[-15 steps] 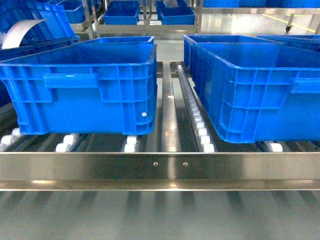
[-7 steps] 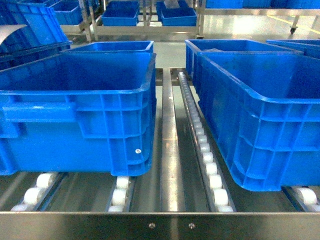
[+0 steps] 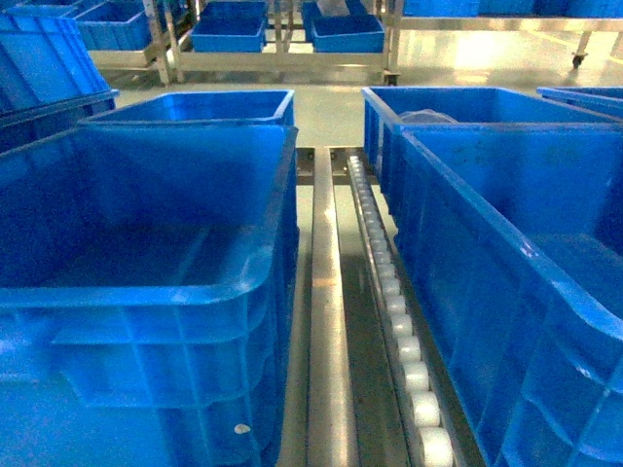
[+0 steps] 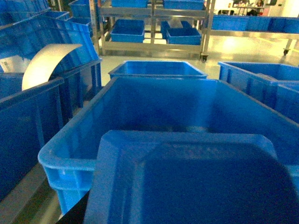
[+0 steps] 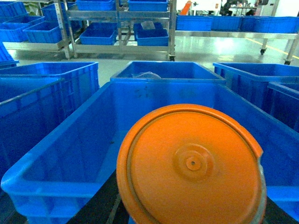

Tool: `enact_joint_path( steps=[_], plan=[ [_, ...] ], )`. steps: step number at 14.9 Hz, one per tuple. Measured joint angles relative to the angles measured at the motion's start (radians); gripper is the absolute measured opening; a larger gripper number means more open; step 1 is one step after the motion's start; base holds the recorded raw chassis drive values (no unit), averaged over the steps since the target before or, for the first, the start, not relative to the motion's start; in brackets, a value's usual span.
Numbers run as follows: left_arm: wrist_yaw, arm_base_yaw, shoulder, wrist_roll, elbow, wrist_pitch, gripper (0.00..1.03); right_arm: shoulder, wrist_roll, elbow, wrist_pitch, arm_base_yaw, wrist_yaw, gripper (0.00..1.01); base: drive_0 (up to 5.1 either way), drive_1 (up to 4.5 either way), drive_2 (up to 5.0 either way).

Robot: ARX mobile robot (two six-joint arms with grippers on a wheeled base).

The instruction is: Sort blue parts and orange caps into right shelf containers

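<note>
A blue part (image 4: 187,182) fills the lower half of the left wrist view, held over a deep blue container (image 4: 70,149). My left gripper (image 4: 182,217) is shut on it, and only a dark finger (image 4: 74,215) shows. An orange cap (image 5: 191,163) sits large in the right wrist view above another container (image 5: 60,154). My right gripper (image 5: 189,217) is shut on the cap, with dark fingers (image 5: 100,205) on either side. The head view shows both front containers (image 3: 146,297) (image 3: 487,209) on the shelf rollers (image 3: 399,331). Neither gripper appears there.
A steel rail (image 3: 326,321) runs between the two front containers. Two more blue bins (image 3: 190,105) (image 3: 458,102) stand behind them, the right one holding a clear bag (image 3: 423,117). Racks of bins (image 3: 229,34) line the back. A white curved sheet (image 4: 46,63) stands at the left.
The head view has closed in on the shelf. The front steel rail has dropped out of view and I now look down into the two front containers.
</note>
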Motion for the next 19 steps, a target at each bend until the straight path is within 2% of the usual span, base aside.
enact_joint_path(
  steps=[19],
  plan=[
    [0.000, 0.000, 0.000, 0.000, 0.000, 0.002, 0.42, 0.000, 0.000, 0.000, 0.004, 0.000, 0.000, 0.43, 0.0, 0.00, 0.0]
  ],
)
